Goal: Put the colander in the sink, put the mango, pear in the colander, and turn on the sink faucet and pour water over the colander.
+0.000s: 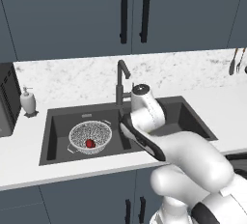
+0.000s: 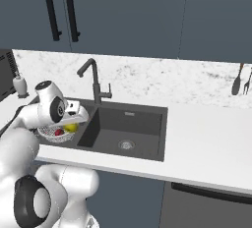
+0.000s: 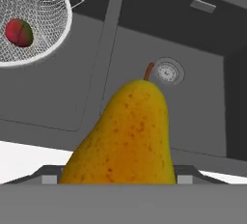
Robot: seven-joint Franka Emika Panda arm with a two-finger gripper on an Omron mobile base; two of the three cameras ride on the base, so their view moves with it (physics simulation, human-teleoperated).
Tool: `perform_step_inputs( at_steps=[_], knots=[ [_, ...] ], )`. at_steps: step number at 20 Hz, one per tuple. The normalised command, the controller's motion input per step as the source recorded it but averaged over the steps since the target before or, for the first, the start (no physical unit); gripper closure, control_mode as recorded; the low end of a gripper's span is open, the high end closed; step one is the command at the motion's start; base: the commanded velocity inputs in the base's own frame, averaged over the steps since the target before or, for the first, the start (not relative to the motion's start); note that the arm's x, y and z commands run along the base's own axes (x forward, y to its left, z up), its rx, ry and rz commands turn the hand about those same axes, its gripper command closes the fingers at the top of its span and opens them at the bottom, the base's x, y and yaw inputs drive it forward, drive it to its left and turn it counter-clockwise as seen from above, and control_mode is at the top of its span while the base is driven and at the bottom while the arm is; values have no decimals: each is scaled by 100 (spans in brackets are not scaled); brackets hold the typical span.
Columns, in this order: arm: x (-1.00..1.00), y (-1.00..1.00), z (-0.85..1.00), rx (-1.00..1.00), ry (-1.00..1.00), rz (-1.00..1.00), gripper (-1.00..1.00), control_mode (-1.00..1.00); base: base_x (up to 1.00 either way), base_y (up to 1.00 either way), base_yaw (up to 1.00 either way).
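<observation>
A yellow pear [image 3: 126, 136] with orange-brown freckles and a short brown stem sits large in the hand view, pinched in the gripper [image 3: 118, 177], whose fingers press against its lower sides. It hangs over the dark sink [image 3: 202, 49], above the divider between the two basins, with a round steel drain [image 3: 167, 71] showing just behind its stem. In the right base view the pear [image 2: 72, 127] is a small yellow spot under the hand. The wire-mesh colander [image 1: 90, 137] rests in the left basin and holds the red and green mango [image 3: 19, 32]. The dark faucet [image 1: 120, 80] stands behind the sink. No writing or labels can be read.
</observation>
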Motion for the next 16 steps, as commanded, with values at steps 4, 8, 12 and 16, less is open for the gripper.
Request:
perform_step_inputs(
  at_steps=[4, 8, 12, 16],
  knots=[
    [53, 100, 0, 0, 0, 0, 100, -100, 0, 0, 0],
    [64, 92, 0, 0, 0, 2, 100, -100, 0, 0, 0],
    [32, 88, -19, 0, -12, 11, 100, -100, 0, 0, 0],
    [28, 58, -27, 0, -17, 3, 100, -100, 0, 0, 0]
  ],
)
